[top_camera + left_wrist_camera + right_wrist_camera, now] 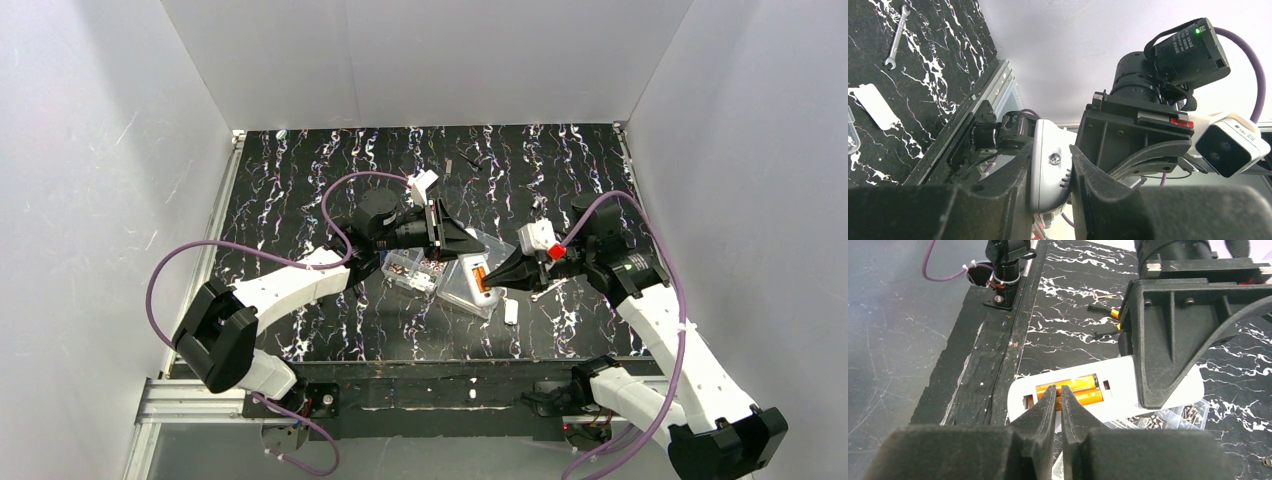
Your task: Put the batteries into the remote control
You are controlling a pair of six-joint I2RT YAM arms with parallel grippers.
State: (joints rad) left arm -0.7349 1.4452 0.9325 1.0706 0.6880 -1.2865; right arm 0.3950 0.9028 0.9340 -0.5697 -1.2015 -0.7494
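The white remote control (pixel 483 297) is held tilted over the table with its rear battery recess facing up. My left gripper (pixel 458 240) is shut on its upper end; in the left wrist view my left gripper (pixel 1049 156) clamps the remote's white body (pixel 1048 165) by its edges. Two orange batteries (pixel 1075 390) lie side by side in the recess of the remote (pixel 1120 380); they also show in the top view (pixel 480 272). My right gripper (pixel 1058 390) is shut, its tips resting on the batteries' near end, and it shows in the top view (pixel 498 272).
The white battery cover (pixel 510 311) lies on the table beside the remote, a small wrench (pixel 545 290) just right of it. The clear screw box (pixel 415 270) sits under the left gripper. An orange-and-black hand tool (pixel 1105 312) lies farther back. White walls enclose the table.
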